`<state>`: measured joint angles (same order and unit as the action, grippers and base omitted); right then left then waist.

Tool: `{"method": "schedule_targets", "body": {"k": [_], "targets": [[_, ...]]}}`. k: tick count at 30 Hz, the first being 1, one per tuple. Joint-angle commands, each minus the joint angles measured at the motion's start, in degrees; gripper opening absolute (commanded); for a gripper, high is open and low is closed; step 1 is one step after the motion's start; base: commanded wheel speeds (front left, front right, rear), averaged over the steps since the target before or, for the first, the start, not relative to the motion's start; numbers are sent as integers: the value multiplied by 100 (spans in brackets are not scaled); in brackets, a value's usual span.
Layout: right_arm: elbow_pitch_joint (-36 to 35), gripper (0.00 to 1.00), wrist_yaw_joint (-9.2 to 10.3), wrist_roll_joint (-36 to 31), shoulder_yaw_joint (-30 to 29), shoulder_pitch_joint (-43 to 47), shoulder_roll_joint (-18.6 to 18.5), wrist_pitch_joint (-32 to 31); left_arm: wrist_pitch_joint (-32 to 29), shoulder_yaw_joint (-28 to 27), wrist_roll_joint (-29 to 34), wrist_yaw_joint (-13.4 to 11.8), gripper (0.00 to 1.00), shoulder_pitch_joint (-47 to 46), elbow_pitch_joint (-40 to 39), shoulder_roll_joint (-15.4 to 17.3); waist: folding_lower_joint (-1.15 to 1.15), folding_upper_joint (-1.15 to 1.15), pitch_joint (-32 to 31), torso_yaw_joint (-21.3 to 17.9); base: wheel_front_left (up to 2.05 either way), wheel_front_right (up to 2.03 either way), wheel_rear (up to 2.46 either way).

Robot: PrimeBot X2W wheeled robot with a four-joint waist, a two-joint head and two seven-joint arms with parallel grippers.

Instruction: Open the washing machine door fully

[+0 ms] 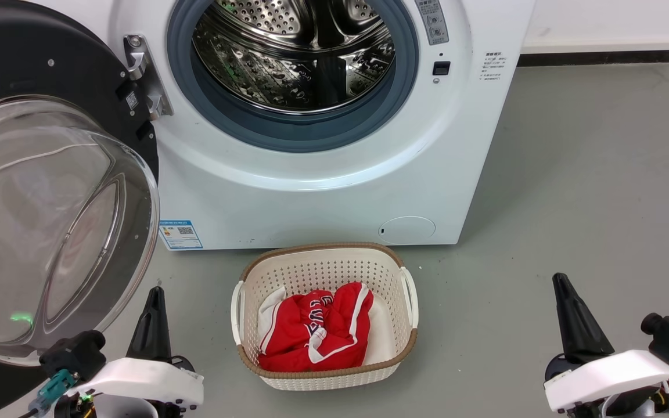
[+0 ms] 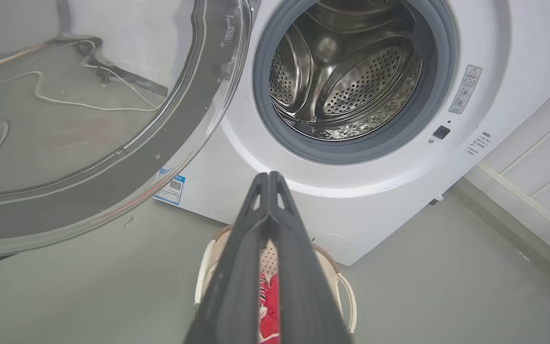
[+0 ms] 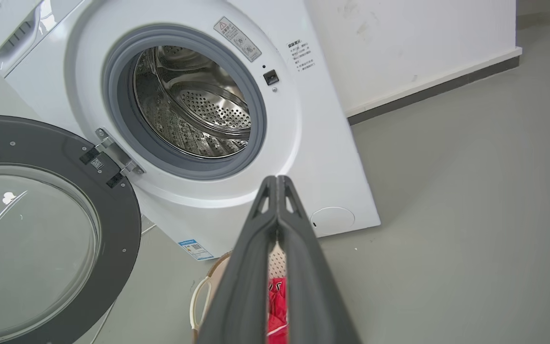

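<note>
Left fingers [image 1: 150, 331], right fingers [image 1: 575, 331] closed, empty.

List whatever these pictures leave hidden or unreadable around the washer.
Head view: the door is cut off by the left edge.
Head view: the washing machine is cut off by the upper edge.
Blue sticker: print too small to read.
Basket: whatever lies under the red garment is hidden.
Left wrist view: the left end effector covers most of the basket.

A laundry room: white washing machine [image 1: 311, 191], basket [image 1: 323, 248] of clothes [image 1: 311, 331], bare grey floor [image 1: 572, 203].
</note>
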<state>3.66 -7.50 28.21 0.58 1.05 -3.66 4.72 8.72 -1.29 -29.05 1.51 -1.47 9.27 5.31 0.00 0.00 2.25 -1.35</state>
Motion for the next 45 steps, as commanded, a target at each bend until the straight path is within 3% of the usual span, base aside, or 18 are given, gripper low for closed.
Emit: {"method": "schedule_targets", "body": {"k": [1, 23, 45], "targets": [[-48, 0, -1, 238, -14, -217, -53, -19, -36, -44, -205, 28, 0, -167, -61, 19, 0, 0, -2, 1, 0, 0, 0], [265, 0, 0, 2202, -92, -372, -114, -244, -479, -189, -2041, 205, 0, -276, 93, -60, 0, 0, -45, 29, 0, 0, 0], [508, 0, 0, 3670, -193, -499, -130, -452, -827, -303, -3445, 338, 0, -355, 219, -121, 0, 0, -86, 56, 0, 0, 0]]}}
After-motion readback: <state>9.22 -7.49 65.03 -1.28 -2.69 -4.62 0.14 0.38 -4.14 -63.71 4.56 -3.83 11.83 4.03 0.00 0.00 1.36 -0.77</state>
